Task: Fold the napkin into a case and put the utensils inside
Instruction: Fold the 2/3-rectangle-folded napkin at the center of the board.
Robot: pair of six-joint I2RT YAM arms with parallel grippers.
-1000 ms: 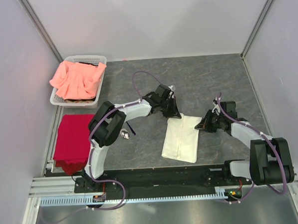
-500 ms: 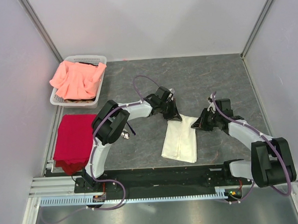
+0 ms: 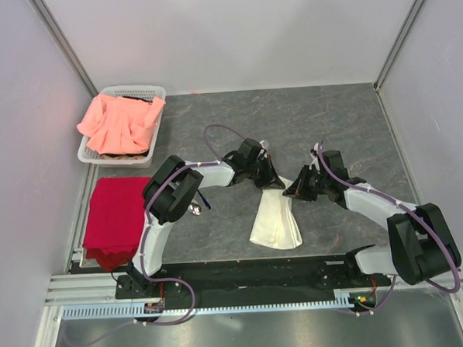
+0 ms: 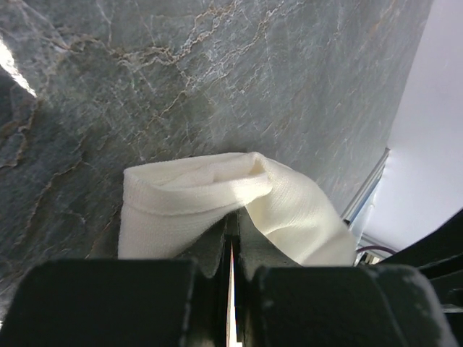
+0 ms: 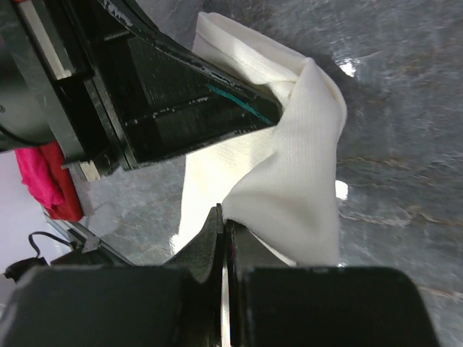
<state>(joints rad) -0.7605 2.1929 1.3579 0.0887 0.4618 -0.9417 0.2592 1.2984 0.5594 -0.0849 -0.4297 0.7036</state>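
Grey stone tabletop (image 3: 345,113), and I've got my left hand (image 3: 272,181) clamped tight on the middle of the napkin's far edge and right hand (image 3: 290,192) on its far-right corner, close together, cloth trailing below them toward me.

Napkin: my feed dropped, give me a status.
Left tool shut on napkin, middle of the far edge. Right tool shut on far-right corner; far end bunched between them. Spoon lies apart, off left.

no readable text, labels, brands, numbers or signs anywhere in these views
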